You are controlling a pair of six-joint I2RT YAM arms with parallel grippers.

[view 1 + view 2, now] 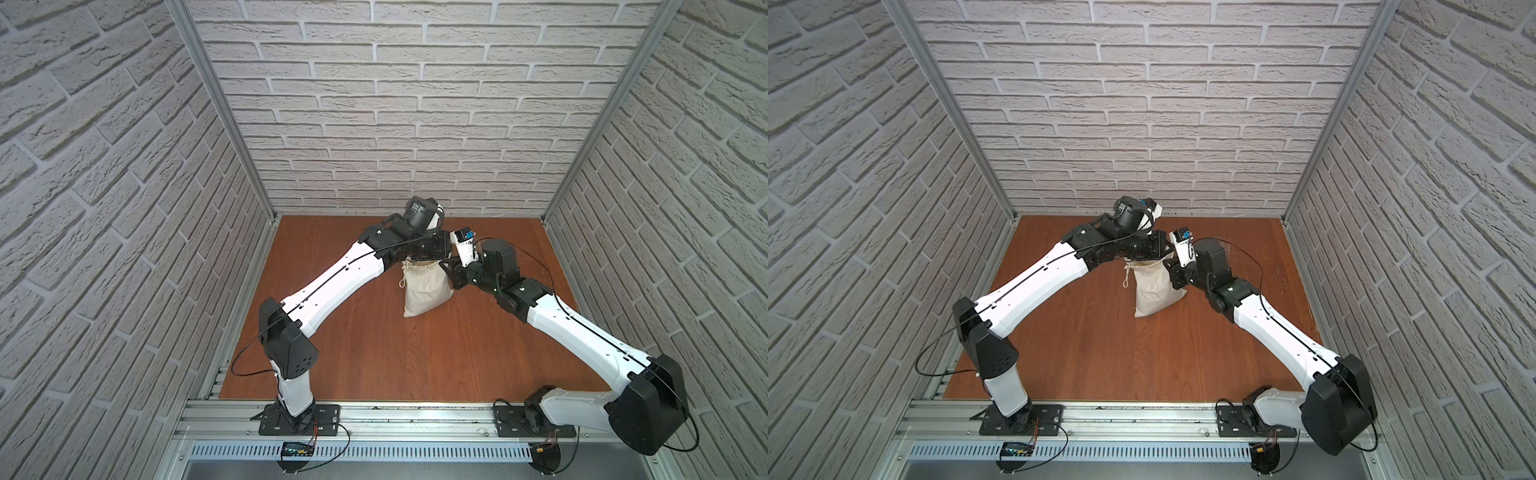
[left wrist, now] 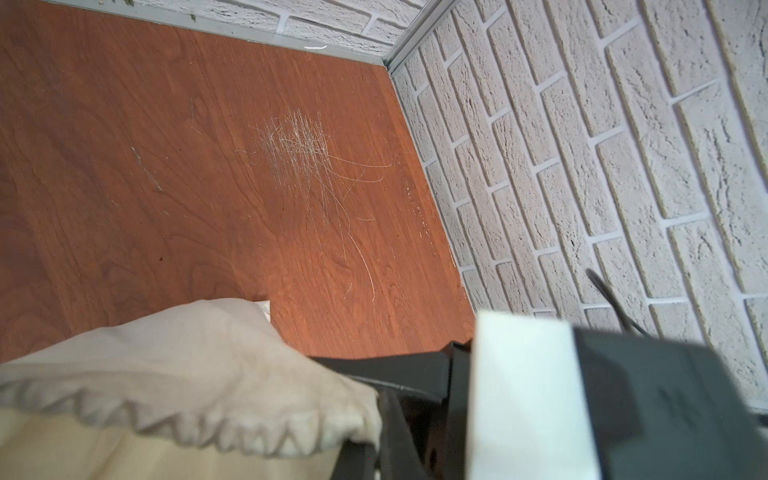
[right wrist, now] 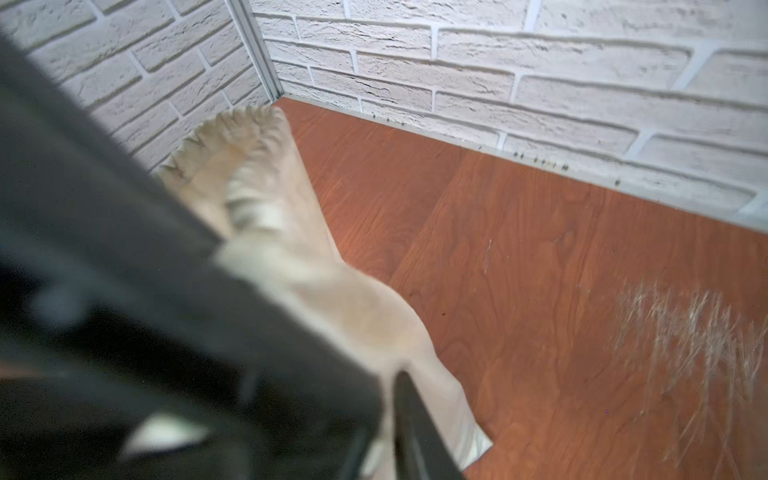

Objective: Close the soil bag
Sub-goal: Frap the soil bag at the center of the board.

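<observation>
The soil bag (image 1: 428,293) (image 1: 1156,293), a small cream cloth sack, stands upright mid-table in both top views. A knotted beige cord (image 1: 401,284) hangs off its left top corner. My left gripper (image 2: 376,440) is shut on one end of the bag's gathered hem (image 2: 187,419); from above the left wrist hides it. My right gripper (image 3: 386,440) is shut, and cloth of the bag (image 3: 353,316) runs between its dark fingers. In a top view the right gripper (image 1: 446,266) sits at the bag's top right corner. The bag's mouth is hidden under both wrists.
The brown wooden table (image 1: 374,353) is boxed in by white brick walls on three sides. A patch of pale scratches (image 2: 299,153) marks the wood behind the bag. The right arm's wrist (image 2: 532,395) is close beside my left gripper. Both arm bases stand on the front rail (image 1: 395,419).
</observation>
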